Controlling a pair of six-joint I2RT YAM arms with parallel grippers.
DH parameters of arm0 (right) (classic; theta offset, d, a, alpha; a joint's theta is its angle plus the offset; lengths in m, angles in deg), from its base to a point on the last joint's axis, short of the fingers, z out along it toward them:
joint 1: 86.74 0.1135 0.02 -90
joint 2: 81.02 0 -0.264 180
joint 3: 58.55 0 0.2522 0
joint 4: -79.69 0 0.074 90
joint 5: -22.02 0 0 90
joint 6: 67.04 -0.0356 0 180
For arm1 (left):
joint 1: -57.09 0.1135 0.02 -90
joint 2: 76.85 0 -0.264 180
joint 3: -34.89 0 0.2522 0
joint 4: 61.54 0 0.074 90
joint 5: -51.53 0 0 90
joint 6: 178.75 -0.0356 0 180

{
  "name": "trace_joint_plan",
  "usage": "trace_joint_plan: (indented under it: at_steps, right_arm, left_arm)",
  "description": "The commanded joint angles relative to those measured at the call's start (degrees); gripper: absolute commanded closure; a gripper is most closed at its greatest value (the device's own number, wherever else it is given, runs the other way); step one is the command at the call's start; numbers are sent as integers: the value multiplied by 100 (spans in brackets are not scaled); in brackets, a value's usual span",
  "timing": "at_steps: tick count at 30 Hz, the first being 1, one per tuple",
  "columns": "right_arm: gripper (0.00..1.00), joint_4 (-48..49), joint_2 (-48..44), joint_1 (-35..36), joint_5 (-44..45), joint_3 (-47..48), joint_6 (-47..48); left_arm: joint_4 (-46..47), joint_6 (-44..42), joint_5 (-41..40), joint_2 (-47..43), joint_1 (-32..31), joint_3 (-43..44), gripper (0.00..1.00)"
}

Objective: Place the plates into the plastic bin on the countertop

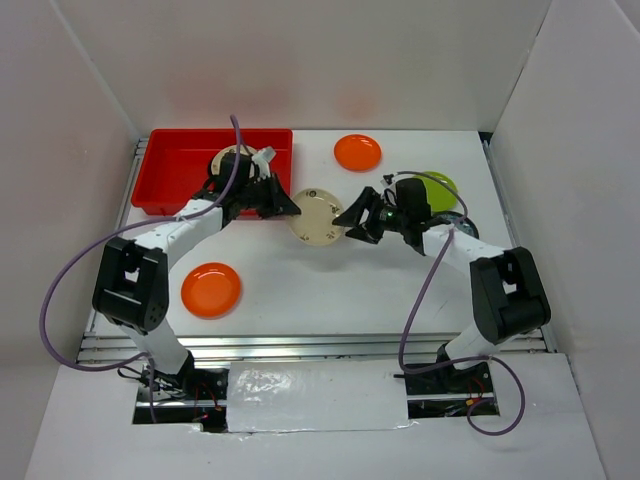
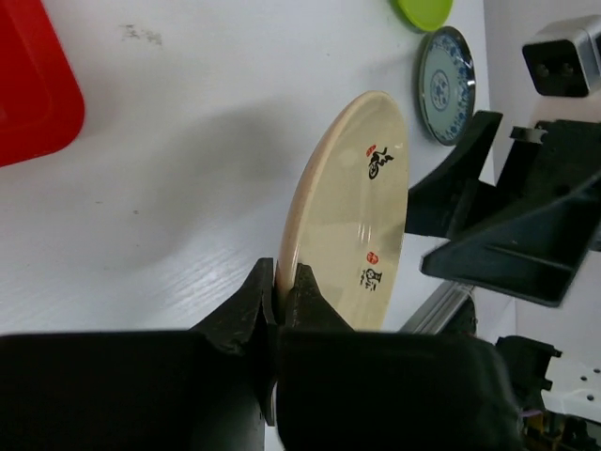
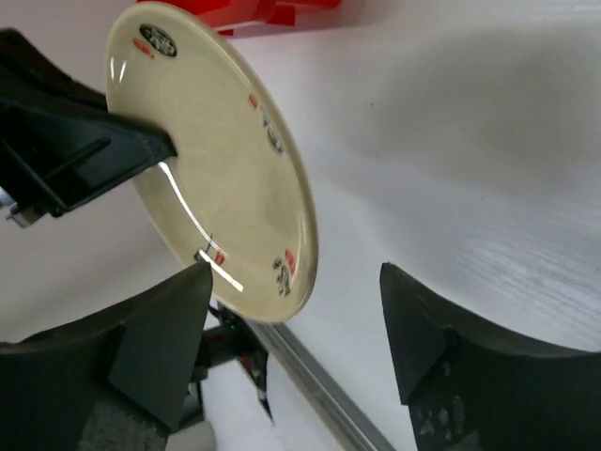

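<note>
**Left gripper (image 2: pixel 285 293) clamps a glossy beige round saucer (image 2: pixel 352 216) over mid-countertop**

The beige round saucer, marked with small red and black characters, hangs over the middle of the flat white countertop (image 1: pixel 330 290). It is held fairly flat, with its marked face turned up. The left gripper's jaws are pressed together on the rim at the saucer's left side. The right gripper (image 1: pixel 352 218) faces it from the other side with its jaws standing well apart, and the saucer's opposite rim reaches toward the gap between them. One finger (image 3: pixel 160 329) sits just beside that rim; whether it touches cannot be told.

The shallow bright red plastic bin (image 1: pixel 170 165) lies in the far left corner of the countertop. A patterned round saucer (image 1: pixel 228 160) lies in it, partly hidden by the left arm. One orange round saucer (image 1: pixel 357 152) lies near the far edge, just right of the bin. A second orange saucer (image 1: pixel 211 289) lies near the front left corner. By the right edge lie a lime green saucer (image 1: pixel 443 186) and, just nearer the front, a blue-grey patterned saucer (image 2: pixel 447 83), with the right arm crossing above it.
</note>
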Motion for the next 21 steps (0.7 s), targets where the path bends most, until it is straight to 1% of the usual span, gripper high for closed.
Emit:
trace_joint_plan:
  at_steps: [1,2,3,4,5,6,7,8,9,10,11,12,13,14,15,16,17,18,19,21]
  right_arm:
    - [15,295,-254,82,-11,98,41]
    - [0,234,-394,4,87,37,41]
    - [0,181,-482,-40,201,-16,59]
    - [0,129,-588,-102,428,-147,111]
    - [0,93,-780,-146,543,-244,112]
    - [0,67,-886,-207,597,-393,164]
    - [0,40,-957,-234,623,-429,217]
    - [0,-64,-1045,-252,615,-456,295]
    - [0,-135,-1081,-269,615,-465,366]
    - [0,-249,-1124,-287,667,-508,436]
    - [0,-267,-1151,-278,676,-526,437]
    - [0,-259,-1177,-313,676,-561,472]
    - [0,-250,-1195,-322,650,-588,481]
    - [0,-232,-1213,-339,589,-623,481]
    - [0,-241,-1204,-340,571,-640,507]
    - [0,-241,-1213,-340,571,-641,507]
    - [0,-250,-1221,-331,562,-667,524]
    - [0,-259,-1230,-331,554,-676,542]
    - [0,-276,-1239,-331,553,-676,551]
    - [0,-302,-1283,-331,597,-702,595]
  left_arm:
    - [-31,90,-417,-66,153,348,100]
    - [-32,196,-592,-145,380,339,100]
    - [-23,327,-838,-215,539,330,100]
    - [20,616,-1388,-346,732,322,100]
    - [21,767,-1681,-374,917,330,100]
    - [47,1012,-1910,-374,1328,348,100]
    - [160,1119,-2182,-287,1523,383,100]
    - [266,1268,-2246,-69,1804,496,100]
    - [319,1321,-2212,82,2076,593,100]
    - [572,1452,-2159,248,2322,829,100]
    - [635,1480,-2019,450,2438,979,100]
    - [749,1532,-1861,913,2544,1146,100]
    - [733,1550,-1573,1144,2597,1635,100]
    - [680,1576,-1439,1416,2711,1927,100]
    - [645,1585,-1281,1924,2746,2182,100]
    - [593,1594,-1054,2164,2773,2707,100]
    - [470,1594,-964,2575,2808,2938,100]
    - [469,1577,-902,2744,2826,3176,100]
    - [260,1568,-832,2868,2809,3500,100]
    - [135,1559,-831,3115,2800,3739,100]
